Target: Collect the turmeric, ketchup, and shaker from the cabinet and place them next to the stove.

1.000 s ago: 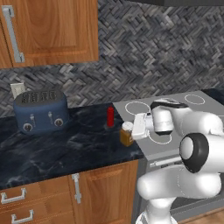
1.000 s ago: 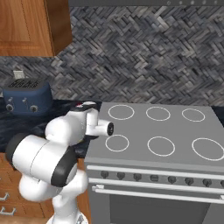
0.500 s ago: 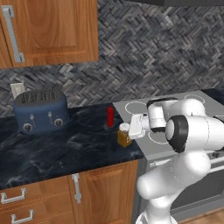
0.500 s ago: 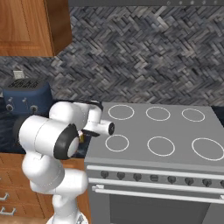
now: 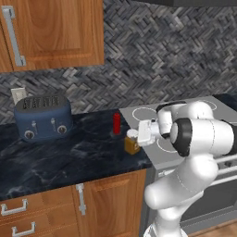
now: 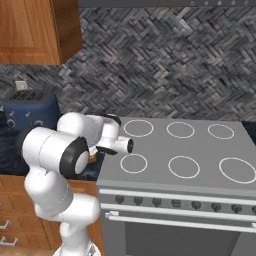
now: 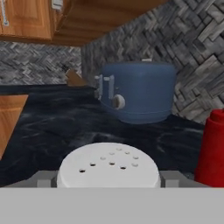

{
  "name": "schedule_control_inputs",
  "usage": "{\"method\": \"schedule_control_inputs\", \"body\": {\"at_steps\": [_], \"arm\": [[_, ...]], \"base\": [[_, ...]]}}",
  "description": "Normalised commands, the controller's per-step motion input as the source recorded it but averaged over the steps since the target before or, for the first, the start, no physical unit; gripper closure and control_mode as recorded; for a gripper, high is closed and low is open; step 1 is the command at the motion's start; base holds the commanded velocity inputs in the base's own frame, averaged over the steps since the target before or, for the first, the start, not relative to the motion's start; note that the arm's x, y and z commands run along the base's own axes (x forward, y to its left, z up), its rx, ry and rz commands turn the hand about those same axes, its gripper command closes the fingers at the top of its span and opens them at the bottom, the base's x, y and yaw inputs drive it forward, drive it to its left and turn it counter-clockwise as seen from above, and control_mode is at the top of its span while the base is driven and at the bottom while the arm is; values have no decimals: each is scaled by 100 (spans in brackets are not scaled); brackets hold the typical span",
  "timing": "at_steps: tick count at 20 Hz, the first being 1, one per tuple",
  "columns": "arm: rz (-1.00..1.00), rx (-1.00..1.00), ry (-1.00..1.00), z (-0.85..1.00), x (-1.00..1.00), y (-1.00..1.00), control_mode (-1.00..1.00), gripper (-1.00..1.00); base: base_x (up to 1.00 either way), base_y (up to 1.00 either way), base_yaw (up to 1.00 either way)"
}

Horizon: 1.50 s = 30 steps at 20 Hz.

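While the stove [image 5: 152, 115] stood to the right, the counter [image 5: 69, 157] beside it carried the jars. Ketchup bottle [image 5: 116, 123] stood just left of the stove edge; turmeric jar [image 5: 132, 143] sat in front of it, near the stove. Gripper [image 5: 137, 133] straddled the jar's white lid, jaws spread, not pinching. Best practice: lift straight up and clear, avoiding the ketchup bottle.

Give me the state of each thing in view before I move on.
turmeric: upright on the counter beside the stove, lid on, inside the claw.
ketchup: upright on the counter, behind the turmeric, untouched.
claw: straddling the turmeric; grip or release unclear.
wall cabinet door: shut.
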Motion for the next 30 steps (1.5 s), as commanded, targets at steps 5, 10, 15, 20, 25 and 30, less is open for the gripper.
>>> {"method": "schedule_control_inputs", "body": {"at_steps": [5,10,15,20,25,30], "arm": [[0,0,-4,26,-6,0,-100,-100],[0,0,-2,42,-2,0,-100,-100],[-2,0,-6,76,-52,0,-100,-100],[-4,0,0,100,-62,-1,-100,-100],[-4,-1,0,100,-56,-4,-100,-100],[-5,-2,0,98,-64,-4,-100,-100]], "base": [[0,0,0],[0,0,0],[0,0,0],[0,0,0],[0,0,0],[0,0,0]]}}
